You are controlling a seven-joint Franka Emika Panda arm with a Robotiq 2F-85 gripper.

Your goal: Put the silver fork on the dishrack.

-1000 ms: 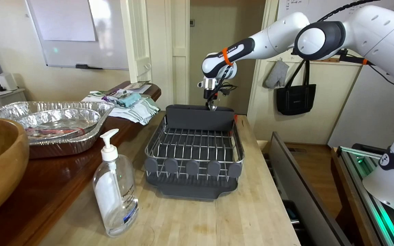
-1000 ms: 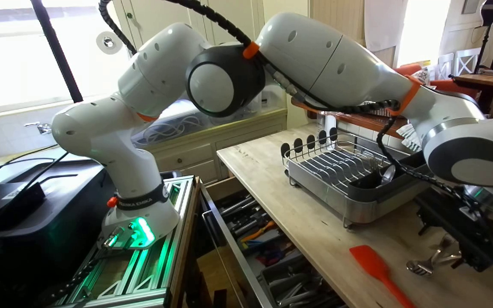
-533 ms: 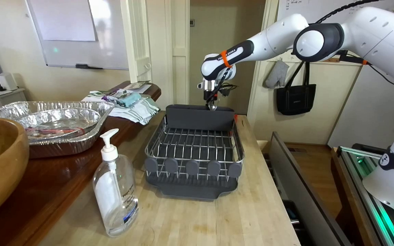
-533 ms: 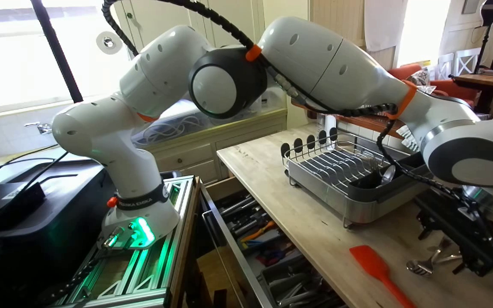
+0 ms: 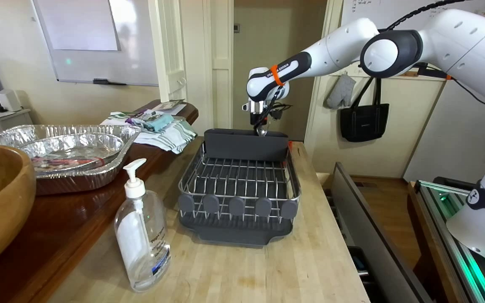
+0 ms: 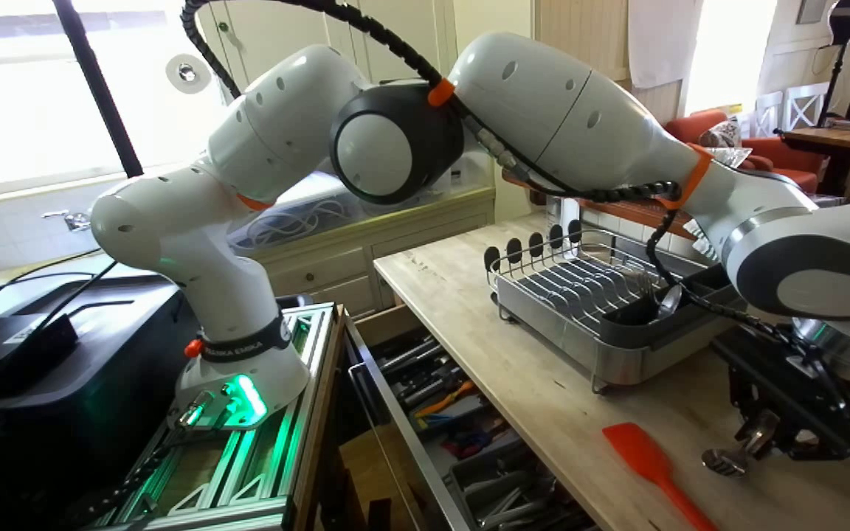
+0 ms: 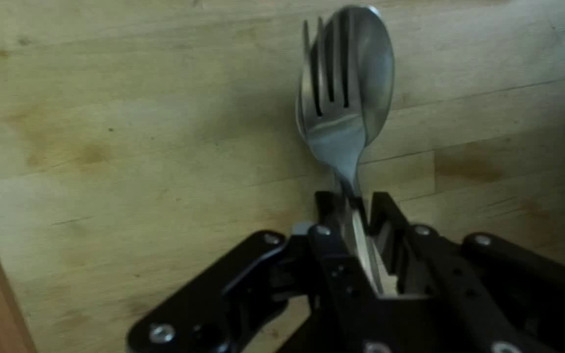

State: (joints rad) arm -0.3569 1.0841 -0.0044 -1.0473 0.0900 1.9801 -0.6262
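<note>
The silver fork (image 7: pixel 337 135) lies over a spoon (image 7: pixel 379 68) on the wooden counter, tines toward the top of the wrist view. My gripper (image 7: pixel 352 202) straddles the fork's handle just below its neck, jaws drawn in to a narrow gap. The handle runs close to the left finger, while counter shows between it and the right finger. In an exterior view the fork's tines (image 6: pixel 725 462) stick out beside the black fingers. The dishrack (image 6: pixel 552 324), grey with a wire rack, stands on the same counter; its raised back section (image 5: pixel 246 145) hides the fork in an exterior view.
A red spatula (image 6: pixel 643 453) lies near the fork. Another spoon (image 6: pixel 668 301) stands in the rack's utensil section. An open drawer (image 6: pixel 403 435) of utensils borders the counter. A pump bottle (image 5: pixel 143 240), foil pan (image 5: pixel 112 168) and wooden bowl (image 5: pixel 2 202) sit on the rack's far side.
The gripper's fingers have come in from wide apart to a narrow gap around the fork's handle. The arm has shifted slightly. The dishrack and spatula stay where they were.
</note>
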